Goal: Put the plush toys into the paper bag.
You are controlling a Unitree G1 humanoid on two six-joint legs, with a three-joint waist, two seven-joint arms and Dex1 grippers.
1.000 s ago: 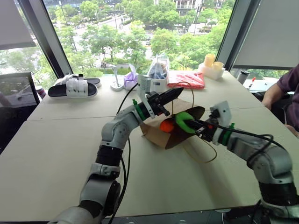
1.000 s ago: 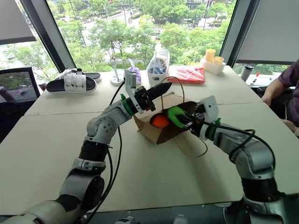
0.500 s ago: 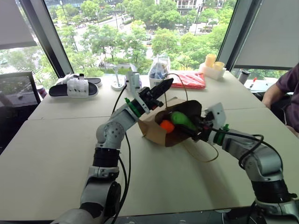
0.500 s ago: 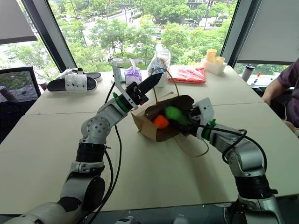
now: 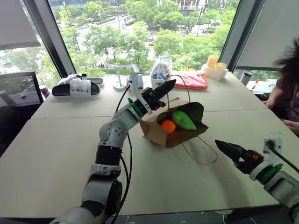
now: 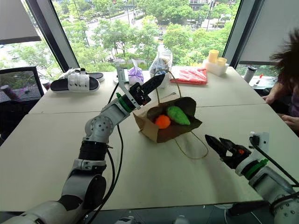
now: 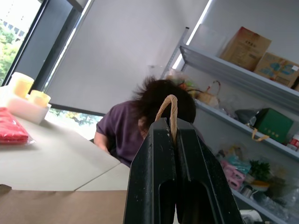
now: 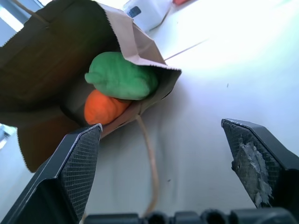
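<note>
Since a second ago our right gripper (image 6: 216, 142) has let go of the green plush toy (image 5: 183, 120) and drawn back from the bag's mouth toward the near right edge of the table (image 5: 56, 154); the toy now lies inside the paper bag (image 5: 161, 135), no longer pinched at its opening. The orange plush toy (image 5: 168, 126) sits just beside it, touching or nearly so, both within the bag's dark mouth.

Nearest us, the right arm reaches roughly level over the table's near right part, its two black fingers spread wide and empty, pointed toward the bag but well apart from it. The right wrist view looks between those parted fingers at both toys under the bag's upper lip.

Mid-table, the bag lies tilted with its mouth gaping to the right. Our left arm stretches forward and up over it, the left gripper (image 5: 164, 87) angled above level, its fingers pressed together on the bag's twisted-cord handle (image 7: 168, 112), which the left wrist view shows looping out between them. The second handle (image 5: 198, 156) trails loose on the table before the bag.

We judge the placing step done: both toys are in. What remains, as we read it, is to ease the left gripper open without tipping the bag and spilling them.

Beyond, a person (image 5: 290, 81) sits at the far right edge.
</note>
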